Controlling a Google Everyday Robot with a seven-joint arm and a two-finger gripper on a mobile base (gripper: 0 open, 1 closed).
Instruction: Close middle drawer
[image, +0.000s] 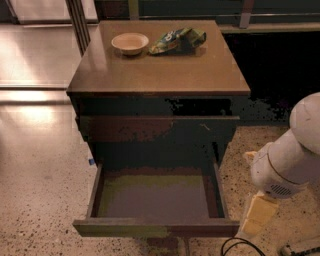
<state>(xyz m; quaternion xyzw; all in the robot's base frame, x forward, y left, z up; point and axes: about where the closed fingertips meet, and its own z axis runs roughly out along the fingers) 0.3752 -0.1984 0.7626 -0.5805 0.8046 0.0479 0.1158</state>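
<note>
Camera view: middle drawer (156, 200) pulled far out, lower center. Tool (257, 216) hangs right of it, apart; grip state can't tell. Approach step; next needs tool at its front, pushing straight inward.

Single view — high, in front of cabinet (160, 72), looking down, close; tool (255, 218) at lower right.

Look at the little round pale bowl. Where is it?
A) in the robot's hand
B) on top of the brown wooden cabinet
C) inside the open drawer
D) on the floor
B: the small round pale bowl sits on the brown wooden cabinet's top, beside a crumpled green snack bag. The pulled-out dark-brown wooden middle drawer holds no bowl, and the robot's pale hand hangs low to the drawer's right, apart from it.
</note>
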